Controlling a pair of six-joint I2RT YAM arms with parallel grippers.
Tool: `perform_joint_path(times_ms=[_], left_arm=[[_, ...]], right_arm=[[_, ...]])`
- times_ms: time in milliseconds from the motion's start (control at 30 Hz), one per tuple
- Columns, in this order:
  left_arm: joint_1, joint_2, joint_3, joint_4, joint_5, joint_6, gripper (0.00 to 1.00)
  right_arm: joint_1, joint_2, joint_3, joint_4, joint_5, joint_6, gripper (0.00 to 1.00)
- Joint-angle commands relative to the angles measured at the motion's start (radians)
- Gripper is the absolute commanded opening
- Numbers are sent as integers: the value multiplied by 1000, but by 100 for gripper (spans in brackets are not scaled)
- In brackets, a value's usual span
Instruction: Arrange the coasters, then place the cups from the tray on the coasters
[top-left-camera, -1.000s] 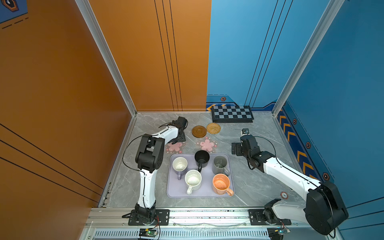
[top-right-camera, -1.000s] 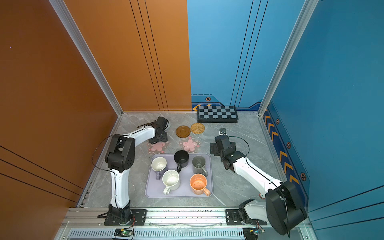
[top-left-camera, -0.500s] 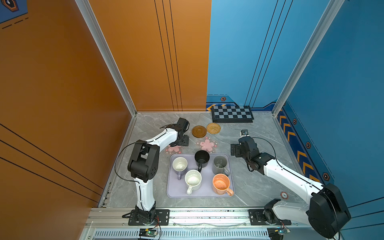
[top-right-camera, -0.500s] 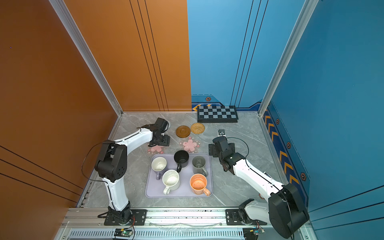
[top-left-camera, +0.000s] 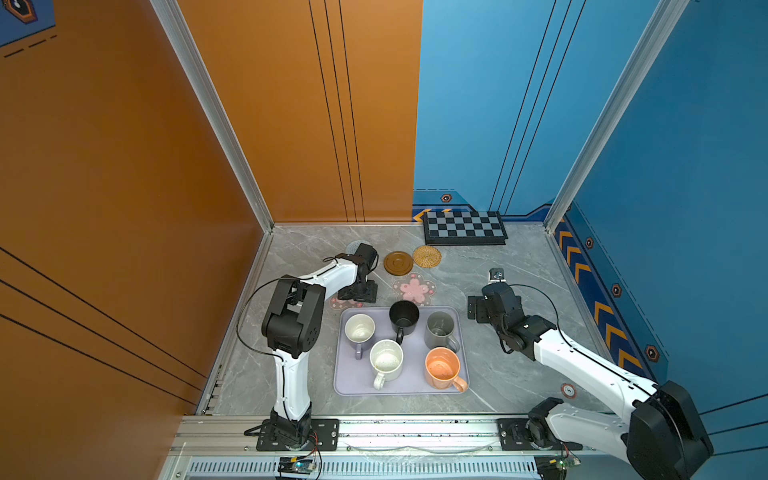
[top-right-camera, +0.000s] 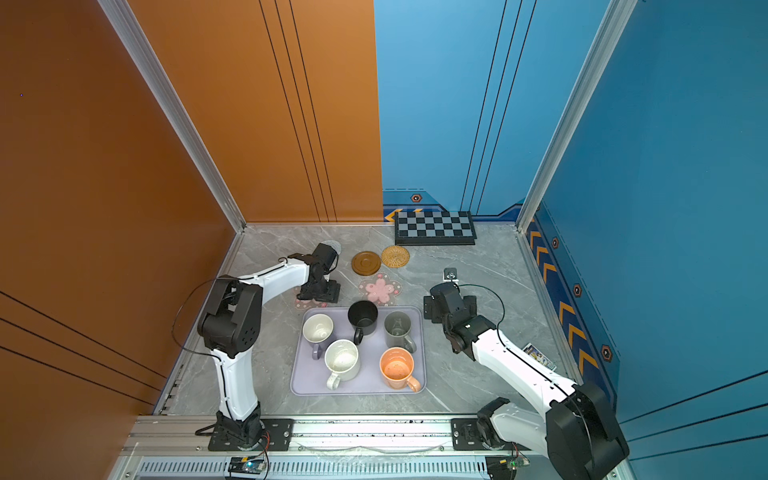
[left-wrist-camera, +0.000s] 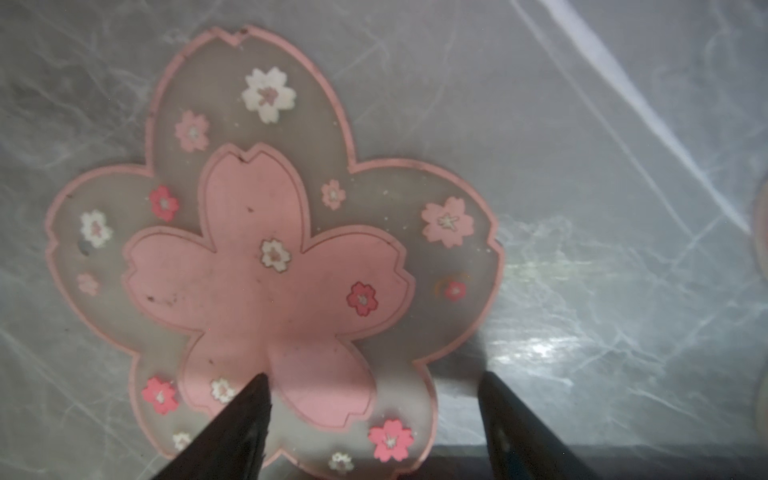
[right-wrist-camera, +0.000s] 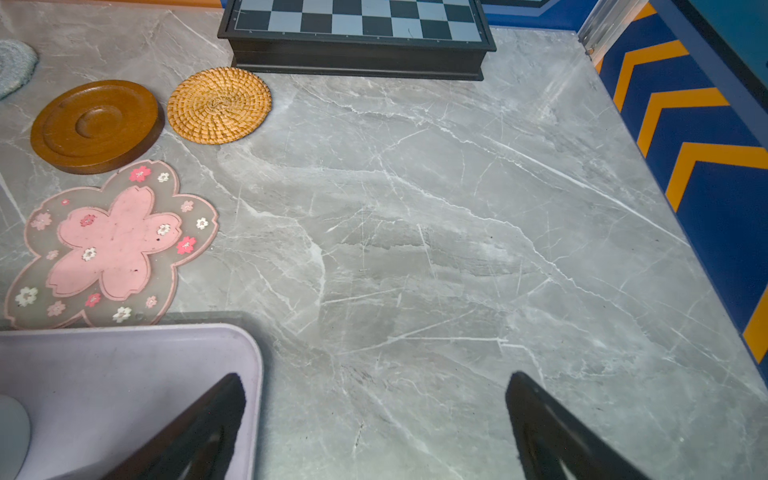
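Five cups stand on the lavender tray (top-left-camera: 353, 386): lavender (top-left-camera: 359, 328), white speckled (top-left-camera: 386, 359), black (top-left-camera: 404, 318), grey (top-left-camera: 440, 330) and orange (top-left-camera: 442, 368). My left gripper (left-wrist-camera: 372, 376) hangs open low over a pink flower coaster (left-wrist-camera: 266, 257) beside the tray's far left corner, one fingertip over a petal, the other over bare table. A second pink flower coaster (top-left-camera: 414, 289), a wooden disc coaster (top-left-camera: 398, 262) and a rattan coaster (top-left-camera: 427, 256) lie behind the tray. The grey spiral coaster (top-left-camera: 352, 247) is partly hidden by the left wrist. My right gripper (right-wrist-camera: 375, 377) is open and empty at the tray's far right corner.
A black-and-grey chequered board (top-left-camera: 465, 228) lies against the back wall. A small grey camera sits on the right wrist. A small card (top-right-camera: 539, 356) lies near the right wall. Orange and blue walls enclose the marble table.
My left gripper has come toward the tray over the pink flower coaster, its jaws slightly narrower. The right gripper has shifted a little nearer the tray corner.
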Motion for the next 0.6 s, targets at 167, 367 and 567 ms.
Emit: perform_joint_path(times_ms=[167, 367, 567], left_arm=[[115, 13, -26, -57, 28, -4, 71], [132, 12, -5, -66, 18, -3, 70], [170, 36, 32, -80, 33, -6, 70]], right_arm=[[8, -37, -30, -30, 18, 52, 100], [8, -62, -39, -39, 20, 63, 100], [8, -81, -46, -53, 26, 66, 100]])
